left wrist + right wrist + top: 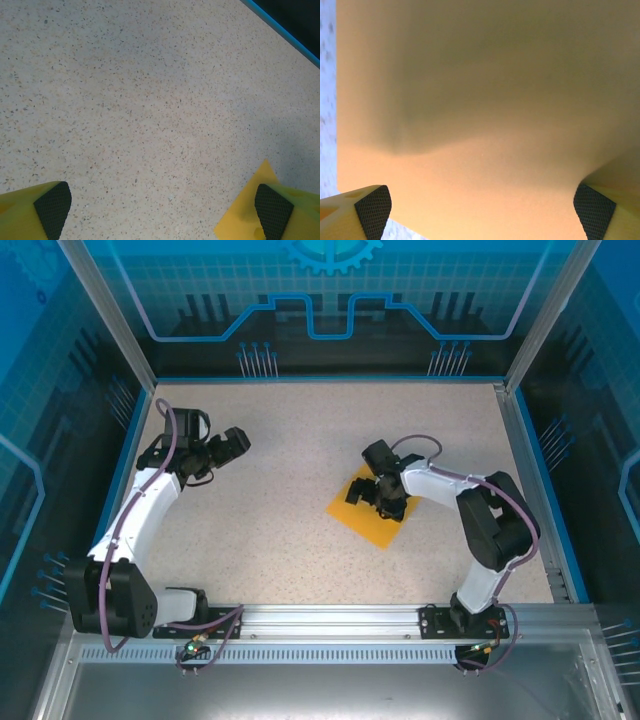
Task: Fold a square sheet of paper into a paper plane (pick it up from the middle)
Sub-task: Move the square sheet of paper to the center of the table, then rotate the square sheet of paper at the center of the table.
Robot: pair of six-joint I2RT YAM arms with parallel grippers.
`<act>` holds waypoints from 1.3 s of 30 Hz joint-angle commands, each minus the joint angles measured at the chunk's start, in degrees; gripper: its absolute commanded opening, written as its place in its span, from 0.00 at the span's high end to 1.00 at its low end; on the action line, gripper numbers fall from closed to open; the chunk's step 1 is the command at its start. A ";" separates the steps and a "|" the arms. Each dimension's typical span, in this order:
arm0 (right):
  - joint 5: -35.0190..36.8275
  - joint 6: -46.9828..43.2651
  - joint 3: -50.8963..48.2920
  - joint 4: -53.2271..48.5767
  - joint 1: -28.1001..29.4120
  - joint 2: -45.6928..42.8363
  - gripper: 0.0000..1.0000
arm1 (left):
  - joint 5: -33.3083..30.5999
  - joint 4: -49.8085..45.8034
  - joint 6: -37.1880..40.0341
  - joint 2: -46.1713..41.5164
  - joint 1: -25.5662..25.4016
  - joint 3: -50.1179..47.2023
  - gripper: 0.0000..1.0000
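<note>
Top external shows right gripper (385,502) over square sheet of paper (349,511).

Flat orange-yellow paper sheet (365,523)

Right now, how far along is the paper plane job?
Done: nothing folded. The square sheet of paper lies spread on the table with no crease visible.
In hand: the right gripper is open over the sheet's middle, its pads wide apart and not pinching it. The left gripper hangs open above bare table, well away.
Left: picking the sheet up and every fold.
</note>
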 commanded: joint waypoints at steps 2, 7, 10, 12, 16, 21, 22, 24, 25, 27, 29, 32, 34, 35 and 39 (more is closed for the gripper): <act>0.82 -10.23 4.72 -10.96 -2.59 -2.75 0.01 | 1.94 -1.47 0.01 -2.01 -0.23 1.19 0.02; -0.82 -18.20 11.86 -8.86 -6.78 1.71 0.01 | 1.89 -1.61 0.16 -2.37 -0.23 0.93 0.02; -2.10 -20.11 18.22 -9.30 -6.49 7.98 0.01 | 1.84 -1.82 0.18 -2.51 -0.23 0.91 0.01; -3.97 -20.79 21.79 -8.66 -5.89 11.64 0.01 | 1.80 -1.99 0.12 -2.35 -0.23 0.97 0.01; -4.96 -21.28 28.63 -9.07 -4.55 18.01 0.01 | 1.89 -2.17 0.23 -1.56 -0.23 1.50 0.01; -4.03 -19.88 30.86 -9.04 -5.18 21.80 0.02 | 1.67 -2.50 0.41 -0.88 -0.23 1.89 0.02; -3.34 -19.31 30.54 -9.24 -5.66 22.13 0.01 | 1.72 -2.52 0.45 -0.81 -0.23 1.87 0.01; -2.42 -17.94 28.98 -9.40 -6.94 22.18 0.01 | 1.72 -2.70 0.48 -0.63 -0.23 1.98 0.01; -2.18 -16.96 27.39 -8.89 -7.82 21.58 0.02 | 1.70 -2.63 0.54 -0.55 -0.23 1.92 0.01; -2.26 -15.20 22.82 -7.22 -9.90 19.65 0.02 | 1.58 -2.70 0.60 -0.46 -0.20 1.92 0.02; -1.94 -13.63 17.86 -5.89 -12.52 16.72 0.01 | 1.63 -2.70 0.55 -0.28 -0.26 1.98 0.01; -1.36 -12.67 10.65 -4.51 -14.74 11.65 0.02 | 1.69 -2.60 0.57 0.07 -0.23 1.97 0.02; -0.07 -11.43 7.17 -4.94 -14.73 8.20 0.03 | 1.73 -2.61 0.46 0.16 -0.23 1.97 0.01; 3.00 -10.62 6.39 -7.18 -14.12 6.49 0.03 | 1.80 -2.61 0.45 0.17 -0.23 1.98 0.02; 8.49 -10.69 6.15 -12.28 -12.95 1.30 0.02 | 2.07 -2.28 0.18 0.15 -0.24 1.46 0.02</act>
